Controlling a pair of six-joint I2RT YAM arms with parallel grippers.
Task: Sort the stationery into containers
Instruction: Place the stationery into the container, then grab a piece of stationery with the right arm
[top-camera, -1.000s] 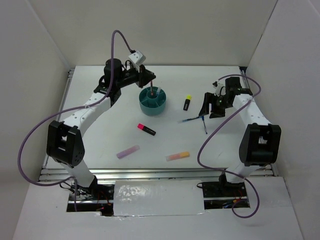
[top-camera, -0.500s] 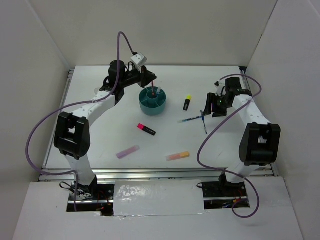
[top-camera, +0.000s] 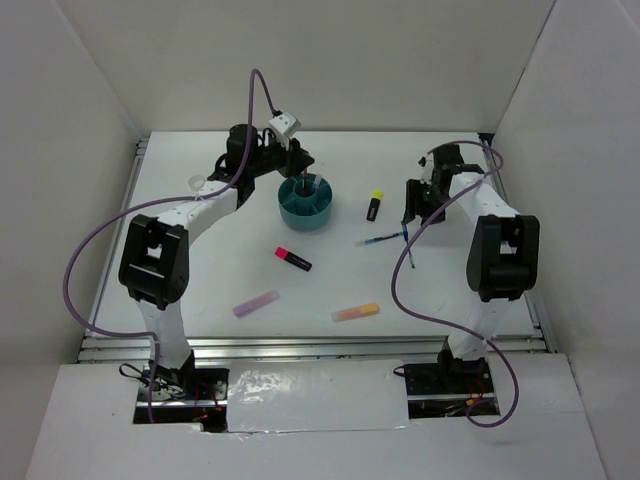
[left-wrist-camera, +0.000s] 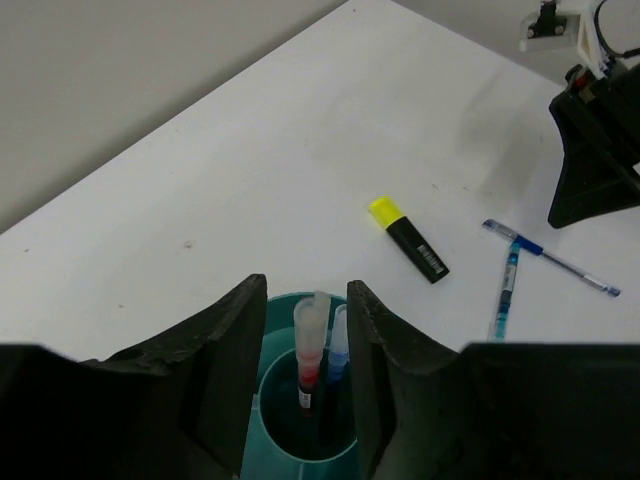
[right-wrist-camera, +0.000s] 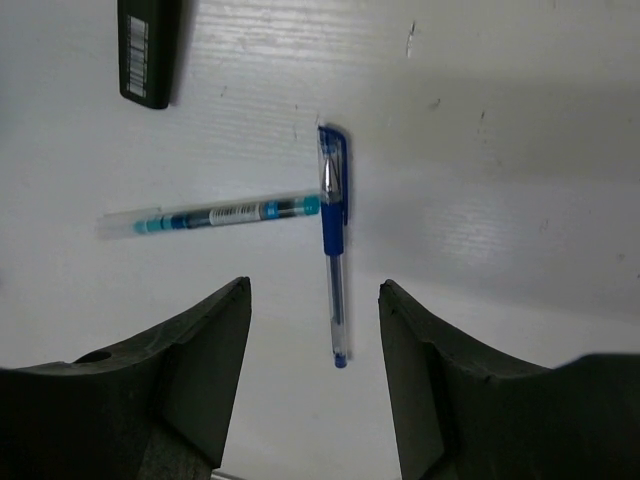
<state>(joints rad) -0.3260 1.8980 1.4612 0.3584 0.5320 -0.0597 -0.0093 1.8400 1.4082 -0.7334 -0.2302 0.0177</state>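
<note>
Left gripper (left-wrist-camera: 305, 290) spread over the teal organizer (left-wrist-camera: 285, 440); I see a red pen (left-wrist-camera: 308, 350) and a blue pen (left-wrist-camera: 337, 350) upright in its centre well. On the table beyond lie a yellow-capped highlighter (left-wrist-camera: 410, 238) and two loose pens (left-wrist-camera: 550, 258), touching.

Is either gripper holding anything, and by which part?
Nothing is held. The left gripper is open around pens standing in the teal organizer; the right gripper hangs open above two blue pens.
</note>
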